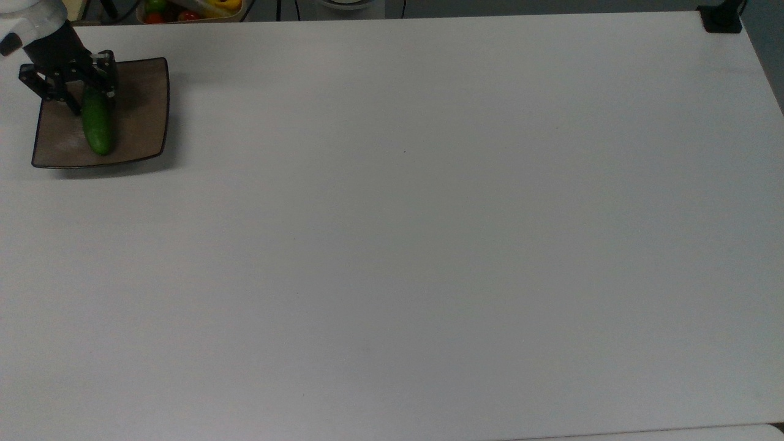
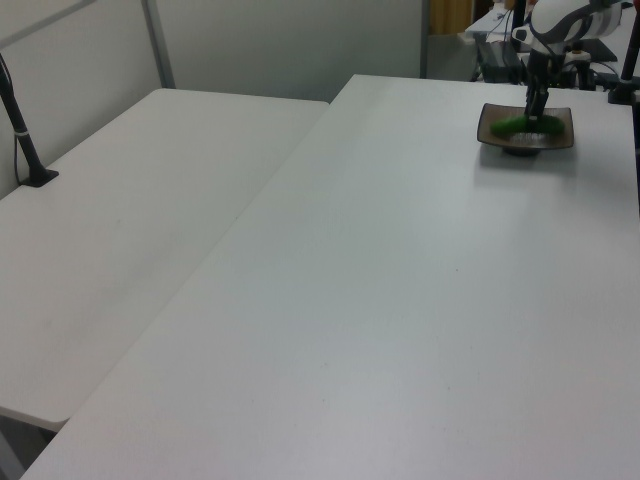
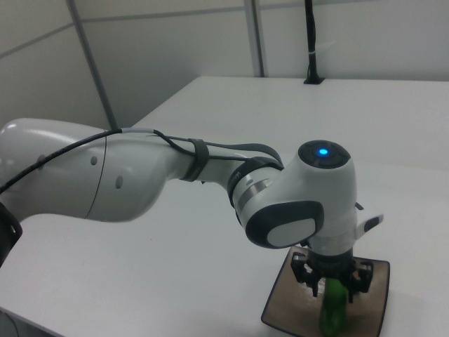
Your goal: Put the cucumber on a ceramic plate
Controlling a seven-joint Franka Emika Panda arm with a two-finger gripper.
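The dark green cucumber lies flat on the square brown ceramic plate at the top view's far left. In the left view the cucumber rests in the plate at the table's far end. My gripper stands over the cucumber's far end, with a black finger on each side. In the right view the gripper hangs under the white wrist, open, and a small gap shows beside the cucumber on the plate.
A container of coloured vegetables sits beyond the table's back edge near the plate. A black mount occupies the top view's far right corner. A second white table with a black post adjoins on the left view's left.
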